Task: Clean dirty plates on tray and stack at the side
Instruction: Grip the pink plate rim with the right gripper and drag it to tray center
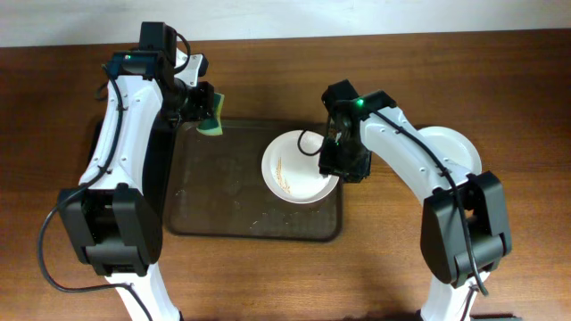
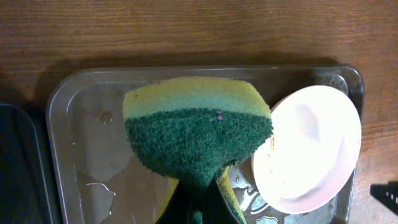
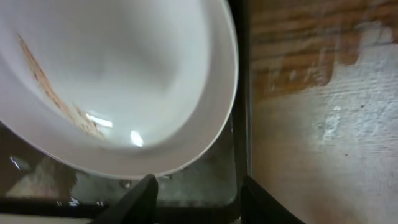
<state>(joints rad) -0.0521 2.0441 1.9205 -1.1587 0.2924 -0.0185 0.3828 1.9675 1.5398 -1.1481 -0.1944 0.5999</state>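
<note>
A white plate (image 1: pixel 299 167) with thin yellowish-brown streaks lies at the right end of the dark brown tray (image 1: pixel 223 192). My right gripper (image 1: pixel 344 166) is open at the plate's right edge. In the right wrist view its fingers (image 3: pixel 199 200) straddle the tray rim (image 3: pixel 239 149), just below the plate (image 3: pixel 112 74), without gripping it. My left gripper (image 1: pixel 207 109) is shut on a green and yellow sponge (image 1: pixel 212 116) over the tray's far left corner. In the left wrist view the sponge (image 2: pixel 199 130) hangs above the tray (image 2: pixel 81 124), beside the plate (image 2: pixel 308 149). White plates (image 1: pixel 451 143) lie on the table to the right, partly hidden by the right arm. I cannot make out a pale blue-green plate.
A narrow black tray (image 1: pixel 166 152) lies left of the brown tray, mostly under the left arm; its edge shows in the left wrist view (image 2: pixel 18 162). Water patches lie on the brown tray's floor (image 2: pixel 99 180). The table is brown wood (image 1: pixel 384 259).
</note>
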